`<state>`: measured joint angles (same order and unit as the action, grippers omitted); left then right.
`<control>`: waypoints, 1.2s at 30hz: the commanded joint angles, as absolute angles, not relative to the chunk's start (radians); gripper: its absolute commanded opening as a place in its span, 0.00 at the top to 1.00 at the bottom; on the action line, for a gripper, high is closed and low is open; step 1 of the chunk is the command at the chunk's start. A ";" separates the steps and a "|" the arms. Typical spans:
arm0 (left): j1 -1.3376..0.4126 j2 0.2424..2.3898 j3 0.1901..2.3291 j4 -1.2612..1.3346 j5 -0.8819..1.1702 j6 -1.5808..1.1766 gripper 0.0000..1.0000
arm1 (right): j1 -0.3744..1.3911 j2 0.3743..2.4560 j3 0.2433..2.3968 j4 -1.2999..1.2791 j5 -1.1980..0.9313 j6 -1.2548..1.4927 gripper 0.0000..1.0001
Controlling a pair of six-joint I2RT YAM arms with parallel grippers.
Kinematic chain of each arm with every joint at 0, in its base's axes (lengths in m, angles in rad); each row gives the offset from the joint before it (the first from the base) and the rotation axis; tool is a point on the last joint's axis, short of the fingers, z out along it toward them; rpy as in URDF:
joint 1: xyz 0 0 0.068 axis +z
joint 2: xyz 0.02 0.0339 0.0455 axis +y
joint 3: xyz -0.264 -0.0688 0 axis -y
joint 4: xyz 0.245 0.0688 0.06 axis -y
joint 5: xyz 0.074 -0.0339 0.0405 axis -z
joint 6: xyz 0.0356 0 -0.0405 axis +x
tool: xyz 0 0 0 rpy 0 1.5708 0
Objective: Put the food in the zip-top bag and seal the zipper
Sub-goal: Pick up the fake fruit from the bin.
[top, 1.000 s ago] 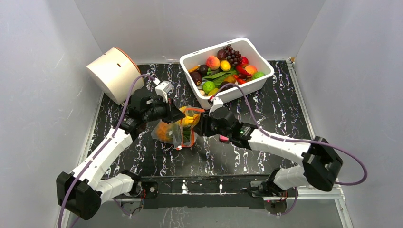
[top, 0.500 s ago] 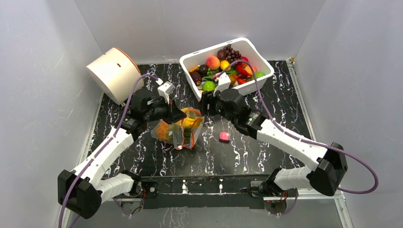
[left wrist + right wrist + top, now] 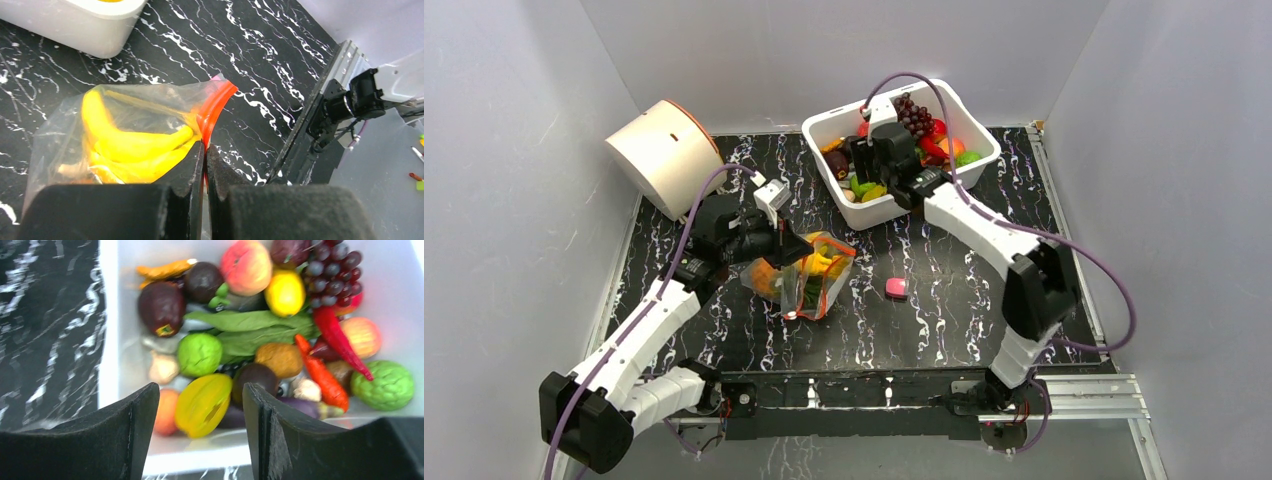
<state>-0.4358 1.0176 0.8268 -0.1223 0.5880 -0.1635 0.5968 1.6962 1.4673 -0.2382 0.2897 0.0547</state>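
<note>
Left tool (image 3: 205, 147) clenched on zipper (image 3: 217, 105); bag (image 3: 47, 145) shows bananas (image 3: 135, 145), rest hidden behind tool. Right tool (image 3: 200, 400) released, empty, over bin (image 3: 107, 340), bin's far edges cut off

Black white-veined table (image 3: 964, 310); white bin (image 3: 108, 315); red-orange zipper (image 3: 216, 107); yellow banana bunch (image 3: 135, 145)

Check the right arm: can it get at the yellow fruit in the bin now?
Probably yes. The right gripper hangs open just above the yellow fruit by the near wall of the bin, and nothing lies over it.
</note>
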 commanded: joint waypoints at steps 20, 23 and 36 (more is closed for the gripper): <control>-0.441 1.011 0.811 -0.068 0.680 -0.169 1.00 | 0.418 2.313 2.081 -0.258 0.520 -0.171 0.37; -0.440 1.009 0.811 -0.072 0.678 -0.165 1.00 | 0.406 2.338 2.101 -0.239 0.488 -0.172 0.36; -0.440 1.005 0.812 -0.084 0.669 -0.154 1.00 | 0.388 2.484 2.198 -0.164 0.478 -0.214 0.32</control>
<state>-0.4362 1.0256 0.8093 -0.0910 0.6548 -0.1749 0.3916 2.4557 2.1345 -0.2489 0.4461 -0.1791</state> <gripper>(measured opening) 0.011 0.679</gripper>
